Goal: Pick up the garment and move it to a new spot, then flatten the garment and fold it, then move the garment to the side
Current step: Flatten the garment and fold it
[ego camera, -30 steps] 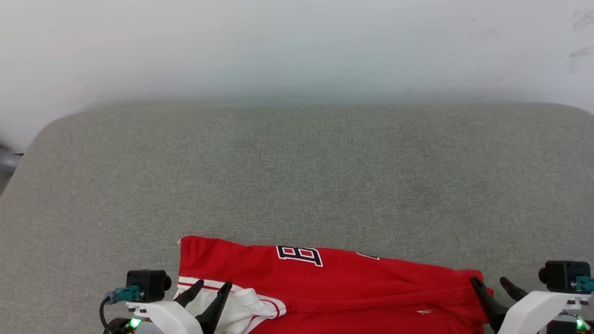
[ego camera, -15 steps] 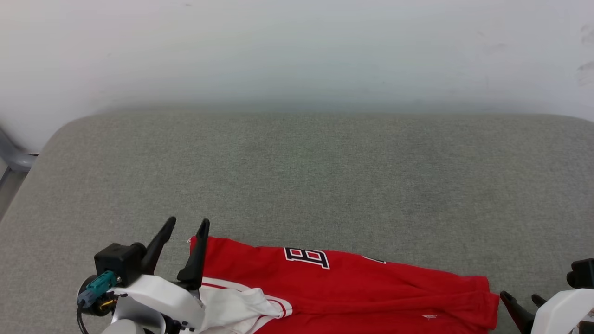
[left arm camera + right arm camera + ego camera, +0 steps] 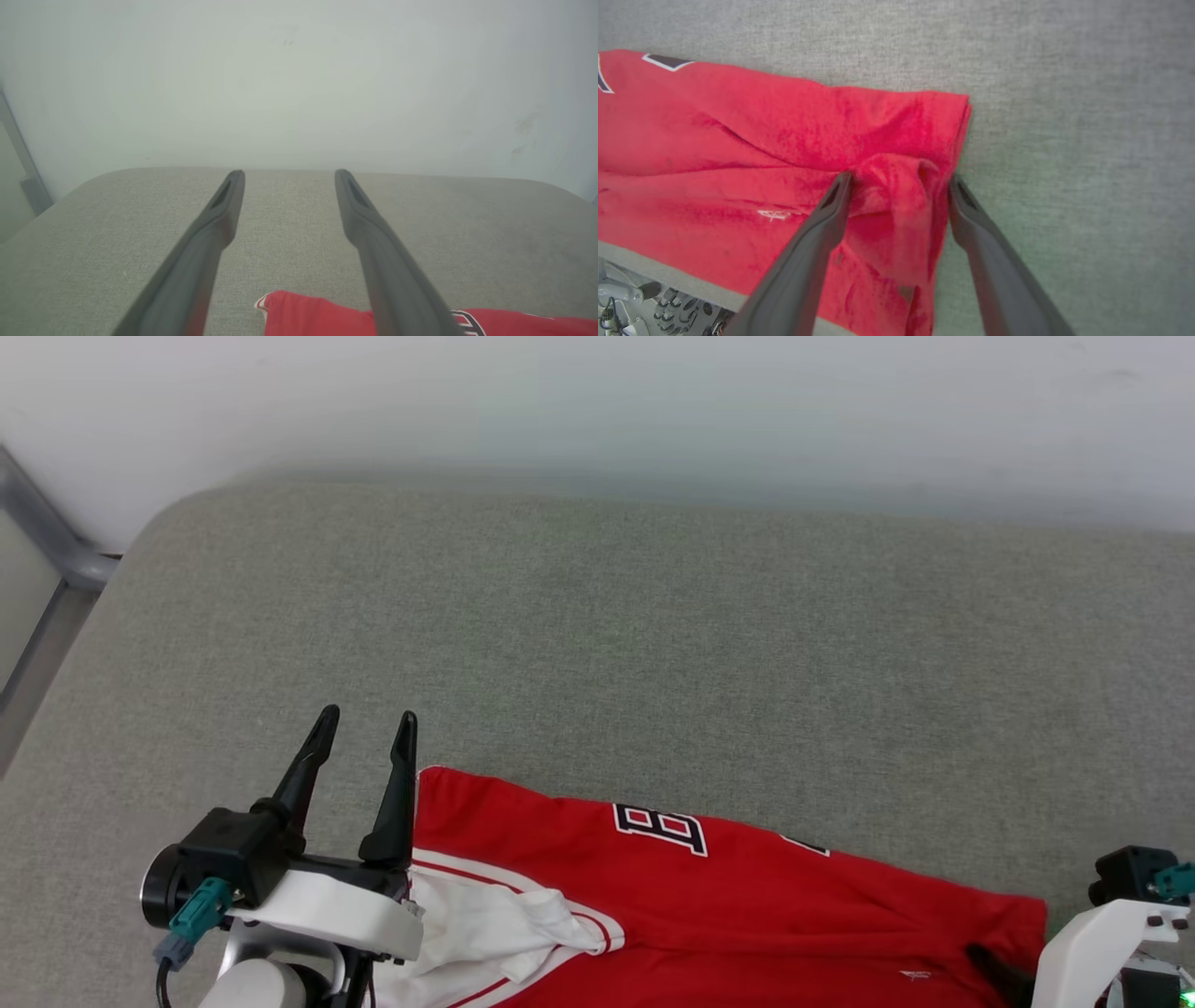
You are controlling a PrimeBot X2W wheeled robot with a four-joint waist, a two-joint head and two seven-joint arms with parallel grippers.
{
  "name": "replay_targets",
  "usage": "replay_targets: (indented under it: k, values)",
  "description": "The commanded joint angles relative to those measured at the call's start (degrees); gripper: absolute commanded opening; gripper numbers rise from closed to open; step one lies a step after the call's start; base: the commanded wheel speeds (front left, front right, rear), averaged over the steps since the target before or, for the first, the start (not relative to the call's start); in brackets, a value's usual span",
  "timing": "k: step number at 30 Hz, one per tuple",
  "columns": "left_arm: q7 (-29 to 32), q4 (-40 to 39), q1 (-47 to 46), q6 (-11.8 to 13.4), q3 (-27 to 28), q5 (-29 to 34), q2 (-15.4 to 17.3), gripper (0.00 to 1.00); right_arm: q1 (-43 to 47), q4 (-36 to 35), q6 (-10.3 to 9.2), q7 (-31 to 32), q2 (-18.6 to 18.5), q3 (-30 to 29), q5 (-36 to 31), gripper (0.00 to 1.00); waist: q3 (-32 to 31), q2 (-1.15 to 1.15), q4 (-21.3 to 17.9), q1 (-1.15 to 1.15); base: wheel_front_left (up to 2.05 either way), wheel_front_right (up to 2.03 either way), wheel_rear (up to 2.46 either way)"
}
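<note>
The garment (image 3: 747, 915), as we logged it, lay in a rumpled band along the near edge of the grey cushion (image 3: 597, 616), folding in our judgement unfinished and the move aside undone, left gripper (image 3: 366, 714) parted beside its corner, right gripper (image 3: 899, 179) parted astride its bunched end.

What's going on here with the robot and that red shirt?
A two-armed robot is working on a red jersey that lies in a long band along the near edge of a grey cushion. Its right hand is open and straddles a bunched fold at the jersey's right end. Its left hand is open too, holding nothing, just beside the jersey's far left corner.
</note>
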Motion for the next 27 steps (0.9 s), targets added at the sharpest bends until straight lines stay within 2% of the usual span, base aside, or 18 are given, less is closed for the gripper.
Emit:
replay_targets:
  k: [1, 6, 7, 8, 9, 14, 20, 27]
  values:
    - [-0.1, -0.03, 0.59, -0.35, 0.34, 0.42, -0.5, 1.0, -0.03, 0.4, -0.02, 0.59, 0.26, 0.24, 0.17, 1.0, 0.57, 0.0, 0.41, 0.0, 0.0, 0.0, 0.0]
    - [-0.1, 0.77, 1.22, -1.79, 1.88, 2.44, -1.84, 1.0, 1.1, 2.82, -0.02, 4.83, 2.19, 1.59, 0.5, 1.0, 1.4, 0.0, 0.7, 0.0, 0.0, 0.0, 0.0]
    - [-0.11, 0.79, 1.24, -1.99, 2.12, 2.85, -2.15, 1.0, 0.96, 3.13, -0.02, 5.34, 2.37, 1.77, 0.55, 0.86, 1.49, 0.0, 0.71, 0.0, 0.0, 0.0, 0.0]
    - [-0.11, 0.88, 1.18, -2.36, 2.4, 3.1, -2.44, 1.0, 0.8, 3.35, -0.02, 5.45, 2.59, 1.88, 0.64, 0.31, 1.53, 0.0, 0.71, 0.0, 0.0, 0.0, 0.0]
    - [-0.11, 1.03, 1.23, -2.54, 2.61, 3.43, -2.63, 1.0, 0.58, 3.45, -0.02, 5.55, 2.69, 1.96, 0.69, 0.0, 1.48, 0.0, 0.73, 0.0, 0.0, 0.0, 0.0]
    - [-0.11, 2.38, 2.14, -3.29, 3.44, 4.85, -3.49, 1.0, -1.25, 3.12, -0.02, 4.6, 1.49, 1.89, 1.28, 0.0, -0.27, 0.0, 0.33, 0.0, 0.0, 0.0, 0.0]
    - [-0.11, 3.61, 3.79, -2.99, 3.68, 6.46, -3.49, 1.0, -2.89, 1.51, -0.02, 3.18, -0.98, 1.16, 2.49, 0.0, -3.4, 0.0, -0.82, 0.0, 0.0, 0.0, 0.0]
    - [-0.03, 3.86, 5.95, -2.45, 3.17, 7.09, -3.41, 1.0, -1.65, -0.29, -0.03, 4.99, -3.13, -3.88, 1.76, 0.0, -5.97, 0.0, -2.81, 0.0, 0.0, 0.0, 0.0]
